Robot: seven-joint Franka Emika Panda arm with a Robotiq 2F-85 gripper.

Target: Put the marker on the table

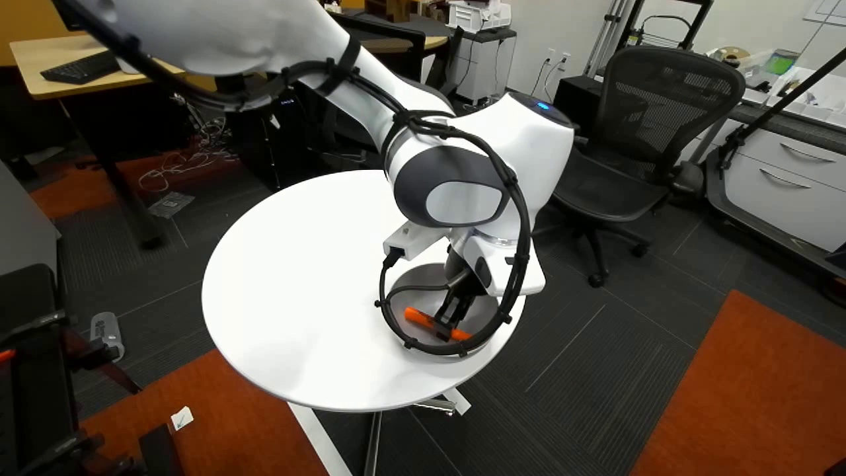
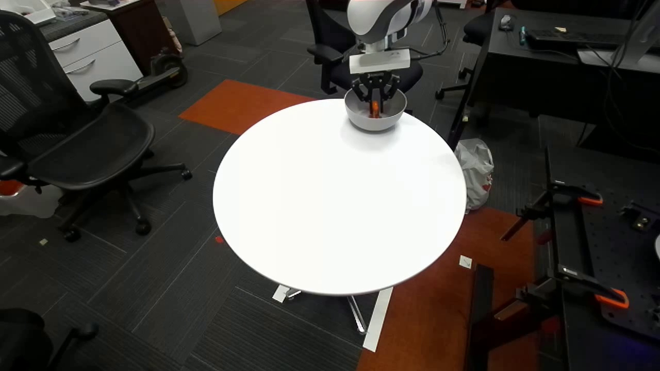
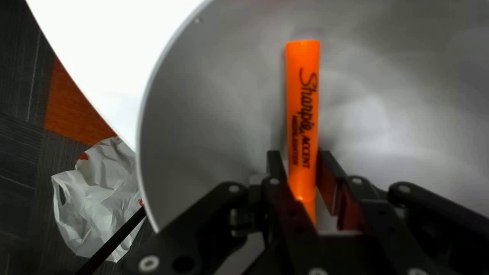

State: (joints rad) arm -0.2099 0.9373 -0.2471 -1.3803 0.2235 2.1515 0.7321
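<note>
The orange marker (image 3: 303,107) lies inside the grey bowl (image 1: 413,284). It is tilted, with its far end towards the bowl wall. In an exterior view the marker (image 1: 420,317) sticks out on both sides of my fingers. My gripper (image 3: 300,164) points down into the bowl, with one finger on each side of the marker near its lower end. A thin slit shows beside the left finger in the wrist view, and the right finger looks against the marker. I cannot tell whether they clamp it. The round white table (image 2: 335,196) carries the bowl near its edge.
The bowl's rim (image 3: 143,114) surrounds my fingers. A white plastic bag (image 3: 99,198) is on the floor beside the table. Office chairs (image 1: 634,145) and a black workbench with clamps (image 2: 603,257) stand around the table.
</note>
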